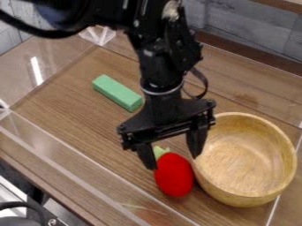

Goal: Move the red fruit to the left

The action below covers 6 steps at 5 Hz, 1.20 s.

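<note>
The red fruit [175, 174], matte and rounded with a light green stem tip at its upper left, lies on the wooden table just left of the wooden bowl [245, 159]. My gripper [169, 150] points straight down right over it, open, one finger at the fruit's left by the stem and the other at its upper right near the bowl's rim. Nothing is held. Whether the fingertips touch the fruit I cannot tell.
A flat green rectangular block [117, 92] lies on the table to the upper left. Clear plastic walls [35, 71] ring the work area, with a clear stand [97, 31] at the back. The near edge runs along the bottom left.
</note>
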Tool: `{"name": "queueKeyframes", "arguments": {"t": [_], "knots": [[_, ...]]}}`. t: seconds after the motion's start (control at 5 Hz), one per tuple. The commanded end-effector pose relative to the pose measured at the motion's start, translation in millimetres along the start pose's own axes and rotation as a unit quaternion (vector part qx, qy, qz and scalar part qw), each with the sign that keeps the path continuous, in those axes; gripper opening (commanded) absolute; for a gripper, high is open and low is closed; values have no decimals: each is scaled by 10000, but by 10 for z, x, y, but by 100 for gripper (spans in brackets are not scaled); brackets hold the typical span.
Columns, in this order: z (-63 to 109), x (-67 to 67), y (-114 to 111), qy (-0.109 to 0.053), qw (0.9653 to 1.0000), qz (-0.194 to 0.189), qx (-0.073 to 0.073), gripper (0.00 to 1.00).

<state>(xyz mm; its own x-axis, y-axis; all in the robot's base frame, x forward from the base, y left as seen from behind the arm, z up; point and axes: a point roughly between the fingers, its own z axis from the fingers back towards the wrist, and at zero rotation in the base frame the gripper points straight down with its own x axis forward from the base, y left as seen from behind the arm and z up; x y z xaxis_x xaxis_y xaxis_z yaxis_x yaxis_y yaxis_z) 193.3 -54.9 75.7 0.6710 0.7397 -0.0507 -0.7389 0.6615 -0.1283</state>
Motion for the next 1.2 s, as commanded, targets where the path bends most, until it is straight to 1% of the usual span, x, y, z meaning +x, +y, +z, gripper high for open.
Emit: {"name": "queueKeyframes", "arguments": {"t": [0.0, 0.4, 0.8, 1.0], "knots": [[53, -2, -3, -174, 9998, -31, -118, 100], [-40, 22, -30, -220, 9996, -174, -2, 100], [-285, -62, -9, -355, 9989, 289, 110, 100], [-414, -62, -6, -396, 9985, 331, 177, 0]]}}
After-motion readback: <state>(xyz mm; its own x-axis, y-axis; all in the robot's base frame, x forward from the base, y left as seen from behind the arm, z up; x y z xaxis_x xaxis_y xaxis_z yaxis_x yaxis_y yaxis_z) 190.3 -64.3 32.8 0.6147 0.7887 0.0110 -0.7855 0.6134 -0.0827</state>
